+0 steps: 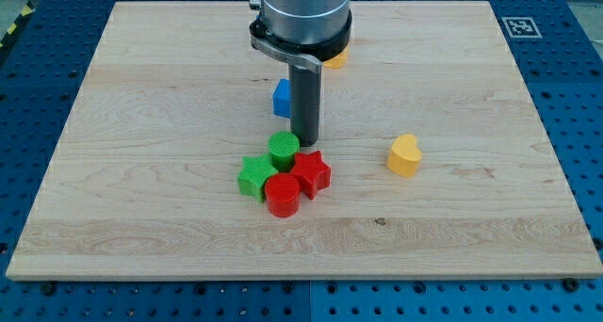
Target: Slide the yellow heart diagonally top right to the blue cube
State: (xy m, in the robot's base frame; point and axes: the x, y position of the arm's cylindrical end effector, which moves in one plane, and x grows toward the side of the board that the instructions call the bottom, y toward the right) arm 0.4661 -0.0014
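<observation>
The yellow heart lies right of the board's middle. The blue cube sits near the centre, partly hidden behind the rod. My tip rests on the board just below and right of the blue cube, touching or almost touching the top of the green cylinder. The yellow heart is well to the right of my tip.
A green star, a red cylinder and a red star cluster with the green cylinder below my tip. A yellow-orange block peeks out behind the arm near the top. The wooden board lies on a blue perforated table.
</observation>
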